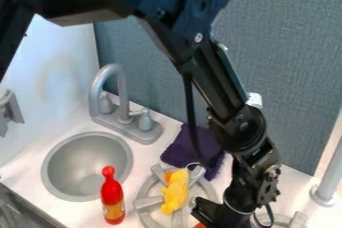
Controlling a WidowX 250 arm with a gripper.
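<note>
The black gripper point(212, 213) hangs low at the bottom edge, right of centre, over the stove area. A small bit of something orange-red point(199, 225) shows right beside it at the frame's edge; whether it is held cannot be told. Just left of the gripper, a yellow rubber duck-like toy point(175, 192) with an orange part lies on the grey burner point(148, 202). A red bottle point(112, 197) with an orange label stands upright between the sink and that burner.
A round grey sink point(123, 147) with a grey faucet point(110, 72) is at the left. Behind the burner lies a dark purple cloth point(180, 149). A grey post point(328, 177) rises at the right, and a blue-grey panel point(287, 62) stands along the back.
</note>
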